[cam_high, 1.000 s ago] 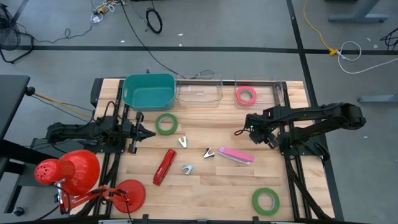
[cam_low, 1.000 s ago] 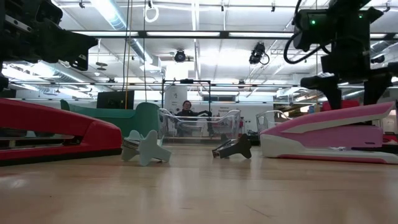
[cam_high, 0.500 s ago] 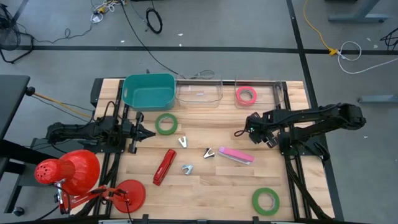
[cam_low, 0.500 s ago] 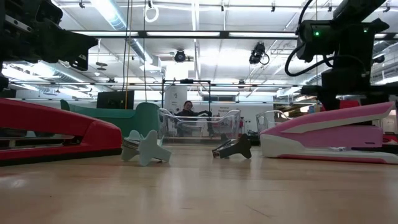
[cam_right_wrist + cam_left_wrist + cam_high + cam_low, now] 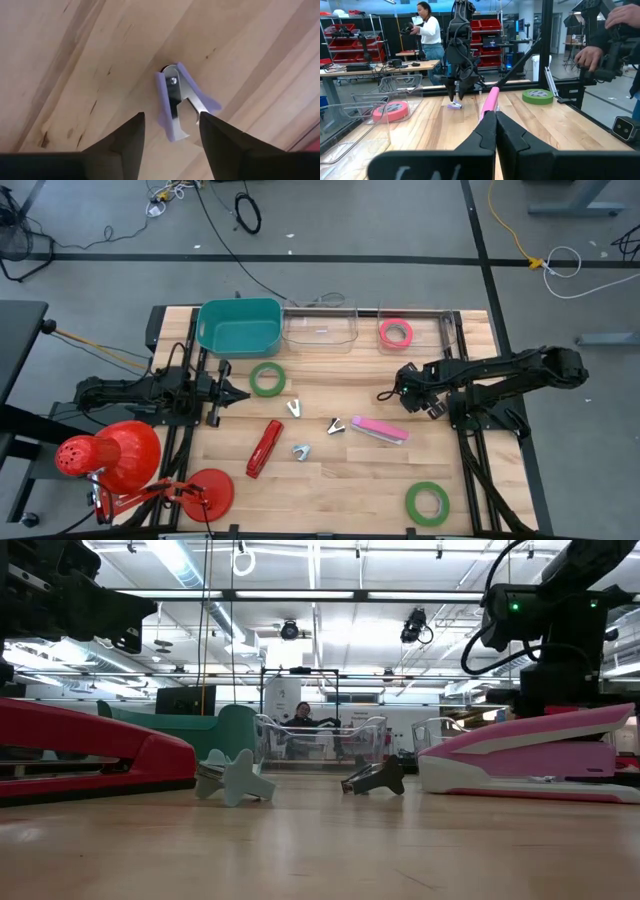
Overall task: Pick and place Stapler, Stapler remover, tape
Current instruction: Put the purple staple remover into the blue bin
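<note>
- Right gripper [image 5: 167, 132] hangs straight over a small lilac plastic-and-metal staple remover [image 5: 179, 101]; fingers apart, one either side of it, nothing clamped yet, so your current step reads as a grab not yet made.
- From above, that right gripper [image 5: 408, 383] sits at the table's right side, just up from the pink-and-white stapler [image 5: 379, 429]; the remover itself is hidden under the arm there.
- Left gripper [image 5: 495, 134] is pinched shut on nothing, parked at the left edge, pointing toward a green tape ring [image 5: 266, 379] lying just beside it.
- Done so far, as far as you can see: one red-pink tape ring [image 5: 396, 333] lies in the right-hand clear plastic bin [image 5: 450, 330]. That looks like the only item placed.
- Teal plastic tub [image 5: 238, 326] and the middle clear plastic bin [image 5: 321, 328] show nothing of the task inside.
- Left on the wooden table [image 5: 350, 480]: red stapler [image 5: 264, 448], pink-and-white stapler, three more small staple removers [image 5: 294, 409] [image 5: 335, 425] [image 5: 301, 451] mid-table, the green ring by the left arm, a second green tape ring [image 5: 427, 502] near the front right corner.
- Your call: early in the job, most of it ahead.
</note>
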Controlling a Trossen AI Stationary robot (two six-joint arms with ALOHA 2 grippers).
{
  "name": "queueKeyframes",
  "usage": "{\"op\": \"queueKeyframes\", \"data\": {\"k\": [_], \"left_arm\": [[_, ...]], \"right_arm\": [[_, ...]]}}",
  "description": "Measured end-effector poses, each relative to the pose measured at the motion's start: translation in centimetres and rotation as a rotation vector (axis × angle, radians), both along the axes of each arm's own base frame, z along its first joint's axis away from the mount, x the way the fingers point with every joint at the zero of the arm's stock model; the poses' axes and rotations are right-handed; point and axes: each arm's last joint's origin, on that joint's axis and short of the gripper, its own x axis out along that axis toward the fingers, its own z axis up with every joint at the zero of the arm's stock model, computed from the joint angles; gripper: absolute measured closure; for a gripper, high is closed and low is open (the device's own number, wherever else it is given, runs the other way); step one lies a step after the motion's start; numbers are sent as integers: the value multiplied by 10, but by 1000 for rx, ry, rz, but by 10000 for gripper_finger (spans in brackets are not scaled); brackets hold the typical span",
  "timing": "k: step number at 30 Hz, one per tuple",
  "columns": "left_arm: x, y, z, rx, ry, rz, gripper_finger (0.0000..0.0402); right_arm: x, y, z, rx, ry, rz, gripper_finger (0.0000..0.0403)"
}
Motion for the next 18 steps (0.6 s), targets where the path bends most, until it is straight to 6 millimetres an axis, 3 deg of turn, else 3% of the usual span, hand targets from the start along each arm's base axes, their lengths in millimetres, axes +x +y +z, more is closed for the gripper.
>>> {"op": "queueKeyframes", "data": {"k": [18], "left_arm": [[0,0,0,0,0,0,399]], "right_arm": [[-3,-5,-3,-7,8,-32,318]]}}
